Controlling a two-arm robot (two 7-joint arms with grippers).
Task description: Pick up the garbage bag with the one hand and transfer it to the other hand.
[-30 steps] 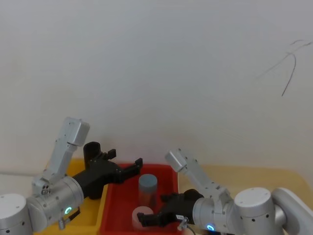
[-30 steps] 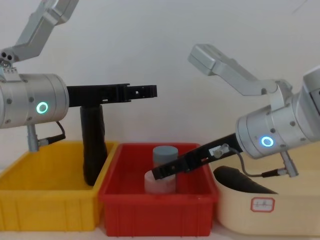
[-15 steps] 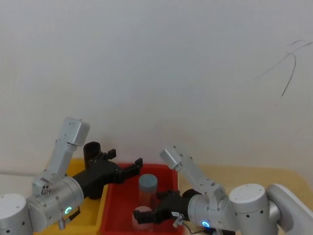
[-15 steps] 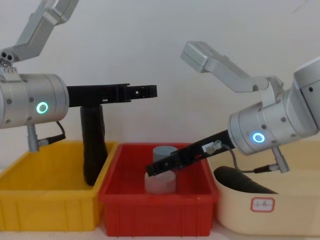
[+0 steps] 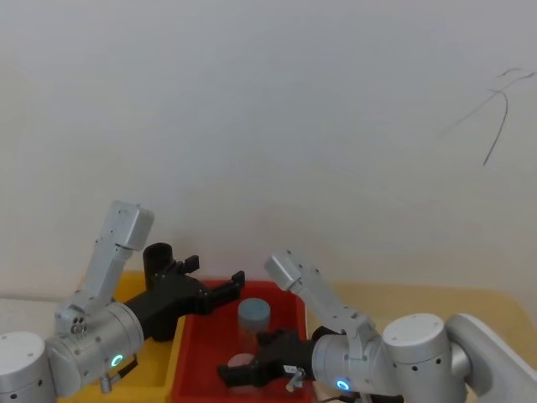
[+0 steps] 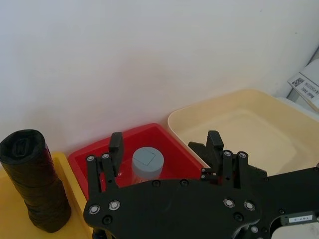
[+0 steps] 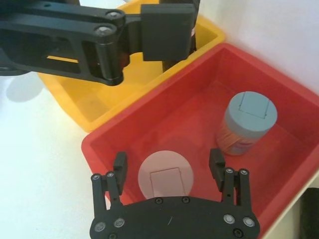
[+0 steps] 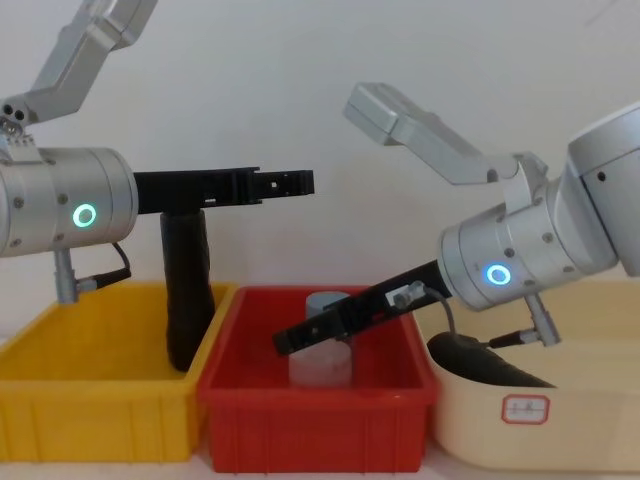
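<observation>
A thick black roll [image 8: 186, 290] stands upright in the yellow bin [image 8: 60, 400] and also shows in the left wrist view [image 6: 32, 184]. Another black roll [image 8: 485, 362] lies in the cream bin [image 8: 560, 420]. No label band shows on either, so I cannot tell which is the garbage bag. My left gripper [image 8: 290, 182], on the green-ring wrist, hangs open and empty level with the upright roll's top, reaching over the red bin. My right gripper [image 8: 290, 340], on the blue-ring wrist, is open and empty, low over the red bin [image 7: 114, 129].
The red bin [image 8: 310, 420] holds a grey-lidded jar [image 7: 247, 122] and a pink-lidded container [image 7: 165, 175] right below my right gripper [image 7: 168, 162]. Yellow, red and cream bins stand side by side. A white wall rises close behind.
My right arm has swung leftward, carrying its open gripper farther across the red bin toward the yellow bin. The left arm and the rolls have not moved.
</observation>
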